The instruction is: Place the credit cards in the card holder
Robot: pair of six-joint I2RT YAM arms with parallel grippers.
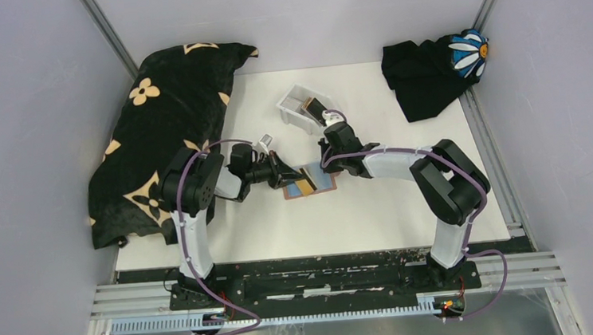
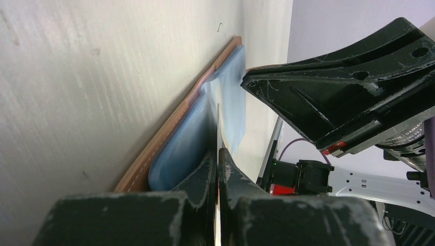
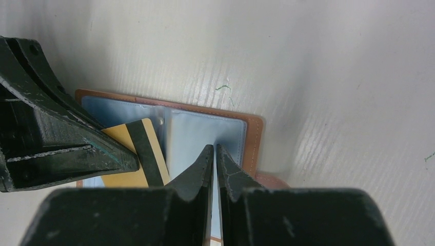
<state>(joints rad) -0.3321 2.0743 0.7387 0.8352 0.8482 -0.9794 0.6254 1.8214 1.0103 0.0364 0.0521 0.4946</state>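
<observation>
While the small tan-brown leather card holder [image 3: 192, 130] lies open & flat on the white table top [image 1: 408, 207], both my grippers are down at it. My left gripper [image 2: 218, 155] is squeezed tight on one thin gold-yellow plastic credit card [image 3: 146, 148] w/ a dark stripe. That card sticks out straight ahead of my left fingertips, low over the half of the card holder closest to them. Its front edge is right by the middle fold. I can't tell if it is inside a pocket or only on top.

My right gripper [image 3: 215, 149] is nearly closed, w/ just a thin gap. A see-through blue-grey plastic pocket page of the card holder lies under its fingertips, not pinched btwn them. The page lies flat on the leather right at my right fingertips. The tip of my left gripper is just beside them.

Past my right gripper, well apart, sits a small white plastic tray [image 1: 287, 110] w/ dark cards [image 1: 314, 106] in it; too small to tell more. Out behind my left gripper is a big black cloth w/ gold flower shapes [image 1: 168, 105]. Far beyond my right gripper lies another black cloth w/ a blue & white daisy [image 1: 430, 77].
</observation>
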